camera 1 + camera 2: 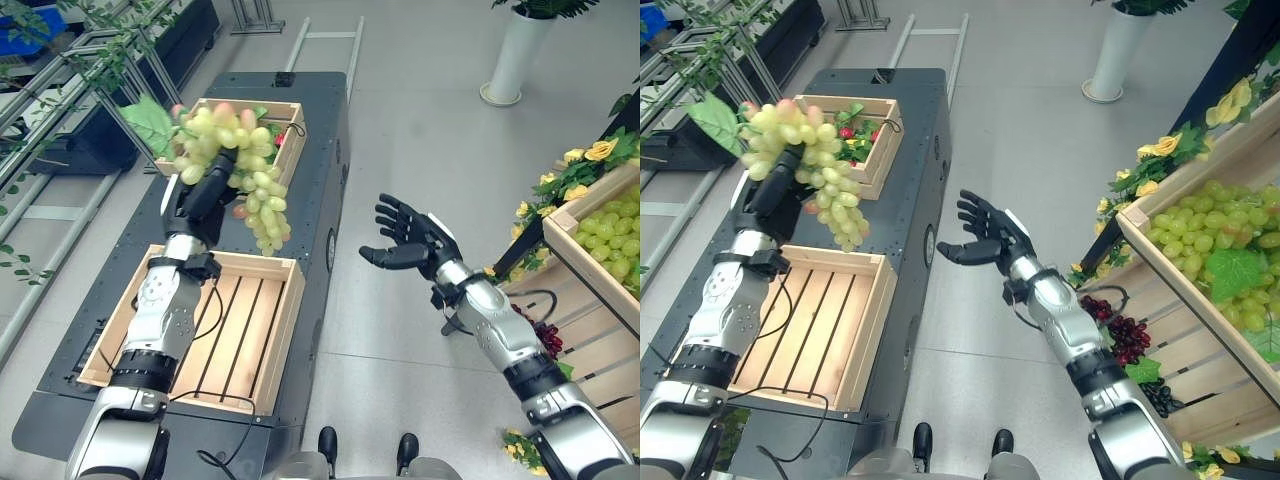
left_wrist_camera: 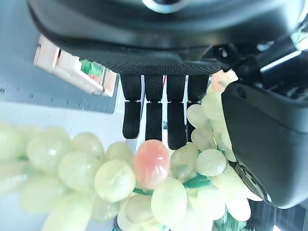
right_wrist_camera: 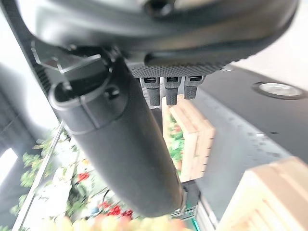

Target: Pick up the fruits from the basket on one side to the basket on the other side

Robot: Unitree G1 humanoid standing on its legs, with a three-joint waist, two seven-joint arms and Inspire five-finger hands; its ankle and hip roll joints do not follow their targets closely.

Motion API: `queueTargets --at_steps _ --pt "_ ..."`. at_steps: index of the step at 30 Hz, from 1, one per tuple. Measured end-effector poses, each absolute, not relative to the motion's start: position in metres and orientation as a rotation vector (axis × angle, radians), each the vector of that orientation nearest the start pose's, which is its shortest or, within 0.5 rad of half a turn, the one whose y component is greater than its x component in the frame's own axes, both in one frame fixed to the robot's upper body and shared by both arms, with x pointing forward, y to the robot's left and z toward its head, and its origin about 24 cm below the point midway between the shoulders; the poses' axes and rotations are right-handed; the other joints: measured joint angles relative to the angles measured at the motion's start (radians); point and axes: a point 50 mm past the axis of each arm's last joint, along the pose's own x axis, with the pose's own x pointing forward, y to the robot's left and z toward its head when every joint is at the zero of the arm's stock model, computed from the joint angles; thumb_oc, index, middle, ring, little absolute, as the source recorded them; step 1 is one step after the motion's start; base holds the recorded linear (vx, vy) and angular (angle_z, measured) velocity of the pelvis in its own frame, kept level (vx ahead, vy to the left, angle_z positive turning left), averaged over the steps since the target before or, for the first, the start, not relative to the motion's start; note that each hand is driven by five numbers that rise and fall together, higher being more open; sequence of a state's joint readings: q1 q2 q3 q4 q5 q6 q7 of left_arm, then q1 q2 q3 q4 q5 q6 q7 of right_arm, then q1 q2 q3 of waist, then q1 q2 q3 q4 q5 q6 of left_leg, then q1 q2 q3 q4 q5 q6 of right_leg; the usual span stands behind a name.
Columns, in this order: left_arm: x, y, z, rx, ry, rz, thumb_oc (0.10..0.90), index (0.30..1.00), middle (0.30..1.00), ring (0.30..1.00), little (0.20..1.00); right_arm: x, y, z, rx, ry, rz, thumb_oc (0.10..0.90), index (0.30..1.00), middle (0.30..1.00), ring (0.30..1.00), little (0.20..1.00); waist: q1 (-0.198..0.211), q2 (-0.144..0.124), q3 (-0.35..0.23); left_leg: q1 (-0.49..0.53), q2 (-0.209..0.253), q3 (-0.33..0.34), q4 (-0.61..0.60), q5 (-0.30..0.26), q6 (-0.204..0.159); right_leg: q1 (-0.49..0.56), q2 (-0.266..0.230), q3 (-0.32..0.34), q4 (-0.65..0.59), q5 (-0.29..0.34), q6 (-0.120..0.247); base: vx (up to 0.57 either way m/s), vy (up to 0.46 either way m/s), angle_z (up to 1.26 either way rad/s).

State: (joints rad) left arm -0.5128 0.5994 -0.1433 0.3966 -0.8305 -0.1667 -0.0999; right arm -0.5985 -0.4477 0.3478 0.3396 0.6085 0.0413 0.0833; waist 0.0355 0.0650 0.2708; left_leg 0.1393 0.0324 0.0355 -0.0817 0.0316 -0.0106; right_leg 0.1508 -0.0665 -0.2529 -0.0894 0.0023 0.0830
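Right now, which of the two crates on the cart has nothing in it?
The near crate, under the left arm: only bare slats show inside. The far crate holds leaves and red fruit.

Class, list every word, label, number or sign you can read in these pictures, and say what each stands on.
None can be read. The near light wooden slatted crate, the far wooden crate, the black cart top and the bunch of green grapes held in the left hand carry no legible print. The right hand bears none either.
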Motion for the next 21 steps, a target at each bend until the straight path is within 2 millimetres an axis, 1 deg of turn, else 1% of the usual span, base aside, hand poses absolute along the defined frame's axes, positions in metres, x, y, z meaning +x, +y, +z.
queueTargets --at_steps 1,2,4,7,11,14,16,19,21 --pt "0.341 0.235 0.147 -0.188 -0.257 -0.131 0.400 0.300 0.300 0.300 0.300 0.352 -0.139 0.129 0.009 -0.072 0.394 0.800 0.900 0.900 0.900 0.900 0.001 0.000 0.000 0.000 0.000 0.000 0.000 0.001 0.000 0.000 0.000 0.000 0.000 0.001 0.000 0.01 -0.065 0.00" --pt "0.343 0.230 0.148 -0.179 -0.246 -0.161 0.400 0.300 0.300 0.300 0.300 0.355 -0.134 0.139 0.027 -0.093 0.397 0.800 0.900 0.900 0.900 0.900 0.002 -0.003 -0.003 0.000 0.000 0.000 0.000 0.003 0.000 0.000 0.000 0.001 0.000 0.002 -0.001 0.01 -0.054 0.00" --pt "0.348 0.219 0.151 -0.164 -0.230 -0.211 0.400 0.300 0.300 0.300 0.300 0.360 -0.129 0.151 0.034 -0.121 0.395 0.800 0.900 0.900 0.900 0.900 0.004 -0.010 -0.010 0.000 0.000 0.000 0.000 0.004 0.000 -0.001 0.001 0.001 0.000 0.003 -0.002 0.03 -0.077 -0.01" --pt "0.354 0.206 0.156 -0.138 -0.209 -0.266 0.400 0.300 0.300 0.300 0.300 0.364 -0.125 0.157 0.090 -0.101 0.402 0.800 0.900 0.900 0.900 0.900 0.004 -0.021 -0.032 0.000 -0.001 0.001 -0.002 0.004 0.000 -0.002 0.001 0.003 0.000 0.004 -0.001 0.01 -0.019 0.00" --pt "0.360 0.191 0.167 -0.105 -0.225 -0.348 0.400 0.300 0.300 0.300 0.300 0.367 -0.124 0.155 0.170 -0.065 0.407 0.800 0.900 0.900 0.900 0.900 0.002 -0.027 -0.044 0.003 -0.001 0.003 -0.003 0.004 0.000 -0.001 0.001 0.006 0.000 0.004 -0.001 0.02 -0.036 -0.03" --pt "0.364 0.179 0.178 -0.079 -0.245 -0.404 0.400 0.300 0.300 0.300 0.300 0.367 -0.117 0.150 0.205 -0.013 0.432 0.800 0.900 0.900 0.900 0.900 0.001 -0.027 -0.044 0.005 -0.001 0.006 -0.003 0.004 0.000 -0.001 0.001 0.010 0.000 0.004 -0.001 0.01 -0.016 -0.04" --pt "0.364 0.176 0.180 -0.064 -0.252 -0.428 0.400 0.300 0.300 0.300 0.300 0.365 -0.106 0.145 0.260 0.037 0.474 0.800 0.900 0.900 0.900 0.900 -0.005 -0.027 -0.044 0.011 0.000 0.020 -0.005 0.004 0.000 -0.001 0.003 0.022 0.000 0.006 -0.002 0.01 -0.020 -0.15" --pt "0.364 0.175 0.180 -0.062 -0.253 -0.441 0.400 0.300 0.300 0.300 0.300 0.362 -0.096 0.140 0.295 0.085 0.517 0.800 0.900 0.900 0.900 0.900 -0.018 -0.027 -0.044 0.015 0.001 0.025 -0.007 0.004 0.000 -0.001 0.006 0.026 0.000 0.007 -0.003 0.01 -0.006 -0.08" --pt "0.364 0.173 0.180 -0.051 -0.248 -0.449 0.400 0.300 0.300 0.300 0.300 0.361 -0.093 0.137 0.295 0.114 0.537 0.800 0.900 0.900 0.900 0.900 -0.019 -0.027 -0.044 0.016 0.002 0.026 -0.007 0.004 0.000 -0.001 0.006 0.028 0.000 0.008 -0.004 0.00 0.000 0.00"
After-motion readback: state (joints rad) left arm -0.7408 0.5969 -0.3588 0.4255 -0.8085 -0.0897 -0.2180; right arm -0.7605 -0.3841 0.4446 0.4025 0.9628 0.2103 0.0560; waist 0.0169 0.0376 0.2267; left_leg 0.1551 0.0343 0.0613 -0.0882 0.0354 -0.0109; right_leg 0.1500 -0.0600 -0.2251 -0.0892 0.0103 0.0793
